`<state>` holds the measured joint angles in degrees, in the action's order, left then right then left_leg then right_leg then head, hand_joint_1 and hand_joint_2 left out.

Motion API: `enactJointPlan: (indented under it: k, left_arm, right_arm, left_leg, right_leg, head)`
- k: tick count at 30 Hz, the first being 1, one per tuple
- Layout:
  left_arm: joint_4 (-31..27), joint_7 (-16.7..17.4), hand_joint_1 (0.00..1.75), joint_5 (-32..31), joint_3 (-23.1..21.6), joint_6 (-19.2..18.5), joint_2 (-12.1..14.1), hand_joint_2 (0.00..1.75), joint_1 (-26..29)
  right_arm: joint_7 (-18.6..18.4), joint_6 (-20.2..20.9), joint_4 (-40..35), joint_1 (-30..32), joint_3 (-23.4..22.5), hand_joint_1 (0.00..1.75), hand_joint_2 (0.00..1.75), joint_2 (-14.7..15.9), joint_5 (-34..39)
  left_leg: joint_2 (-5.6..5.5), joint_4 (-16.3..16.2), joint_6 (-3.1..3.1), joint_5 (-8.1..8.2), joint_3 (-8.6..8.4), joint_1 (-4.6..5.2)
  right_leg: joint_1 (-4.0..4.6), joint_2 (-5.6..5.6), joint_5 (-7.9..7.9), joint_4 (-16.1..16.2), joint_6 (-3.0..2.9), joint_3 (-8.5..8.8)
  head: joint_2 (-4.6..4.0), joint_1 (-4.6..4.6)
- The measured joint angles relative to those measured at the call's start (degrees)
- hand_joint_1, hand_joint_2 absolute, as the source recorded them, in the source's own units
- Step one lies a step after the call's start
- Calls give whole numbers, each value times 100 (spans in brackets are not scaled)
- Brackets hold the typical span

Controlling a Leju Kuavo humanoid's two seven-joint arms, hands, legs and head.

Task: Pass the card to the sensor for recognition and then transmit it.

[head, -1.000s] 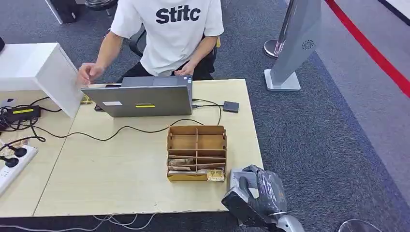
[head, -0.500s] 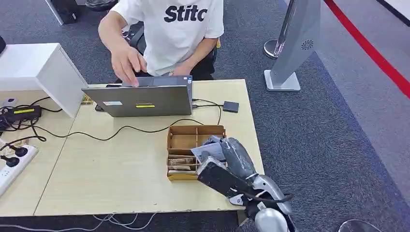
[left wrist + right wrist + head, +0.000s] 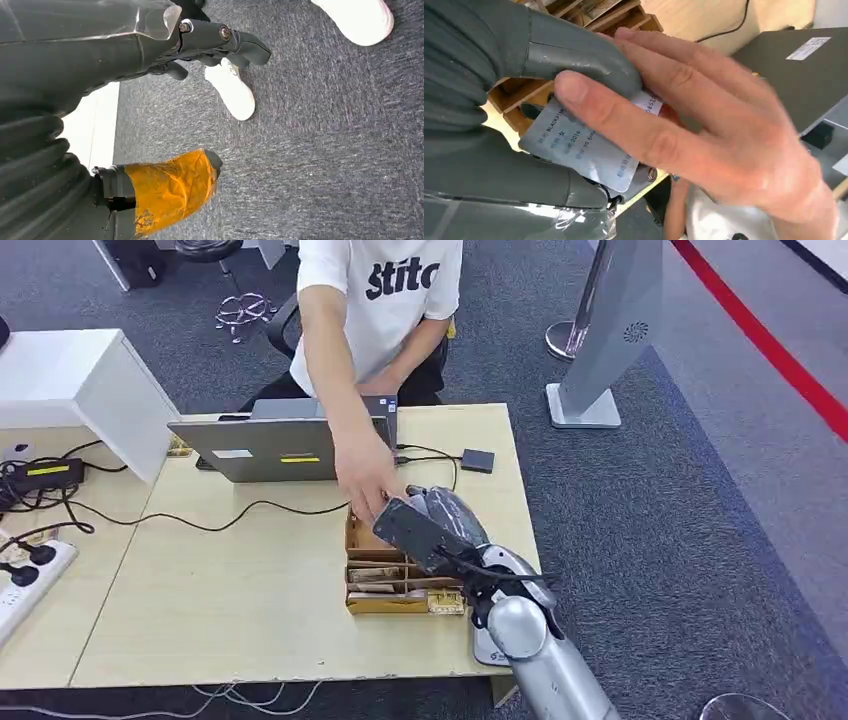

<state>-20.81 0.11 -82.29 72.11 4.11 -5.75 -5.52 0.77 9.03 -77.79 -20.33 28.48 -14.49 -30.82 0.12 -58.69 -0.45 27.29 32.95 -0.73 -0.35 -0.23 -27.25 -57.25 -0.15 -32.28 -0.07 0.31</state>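
Over the slotted cardboard organiser [image 3: 405, 540]: grey rubbery right hand [image 3: 428, 523], fingers pinching flat silver-grey plastic card [image 3: 584, 145].
Change: person's hand [image 3: 368, 480] now on it.
Left hand [image 3: 150, 75]: fingers spread.

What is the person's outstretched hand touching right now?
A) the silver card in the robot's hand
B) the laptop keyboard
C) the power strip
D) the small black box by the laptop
A: the person's hand lies on the silver card that the right hand grips above the wooden organizer.
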Motion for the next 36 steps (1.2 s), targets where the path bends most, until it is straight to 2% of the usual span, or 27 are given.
enactJointPlan:
  k: [19, 20, 21, 22, 24, 27, 31, 36]
  left_arm:
    - [0, -2, 0, -7, -57, -7, 46, 175, 1]
    - [0, -2, 0, -7, -57, -7, 48, 175, 2]
    - [0, -2, 0, -7, -57, -7, 50, 175, 2]
    - [0, -2, 0, -7, -57, -7, 50, 175, 1]
    - [0, -2, 0, 2, -57, -7, 52, 175, 3]
    - [0, 2, 0, 68, -57, 7, 50, 175, 8]
    - [0, 28, 0, 136, -57, 9, 44, 175, 22]
    - [0, 28, 0, 157, -57, 9, 28, 175, 25]
  right_arm:
    - [48, 20, 304, -178, -7, 175, 175, -83, 219]
    - [48, 20, 304, -183, -7, 169, 175, -90, 212]
    - [48, 20, 304, -189, -7, 56, 175, -94, 192]
    - [44, 20, 304, -197, -7, 0, 175, -96, 190]
    - [35, 14, 298, -201, -7, 0, 175, -96, 149]
    - [118, -169, -29, -25, 35, 0, 175, -85, -331]
    - [247, -446, -916, 316, 383, 0, 175, 96, -967]
    - [374, -564, -1674, 516, 827, 0, 175, 295, -1268]
  left_leg:
    - [-4, 0, 2, 2, 4, 1]
    - [-4, 0, 2, 2, 5, 1]
    - [-4, 0, 2, 2, 5, 1]
    - [-4, 0, 2, 2, 5, 1]
    - [-3, 0, 2, 2, 4, 1]
    - [-4, -1, 2, 2, 5, 1]
    - [-3, -1, 5, 6, 8, 1]
    - [0, -1, 5, 6, 9, 1]
  right_leg:
    - [0, -5, -1, 3, 1, 0]
    - [0, -5, -2, 3, 1, 0]
    - [0, -5, -2, 3, 1, 0]
    - [0, -5, -2, 3, 1, 0]
    - [0, -4, -2, 3, 1, -1]
    - [0, -5, -2, 4, 1, -4]
    - [0, -3, -4, 4, 1, -6]
    - [0, 0, -4, 4, 0, -10]
  head:
    - [0, -2]
    - [0, 0]
    - [0, -2]
    - [0, -2]
    - [0, 0]
    - [0, -2]
    - [0, 0]
    - [0, 0]
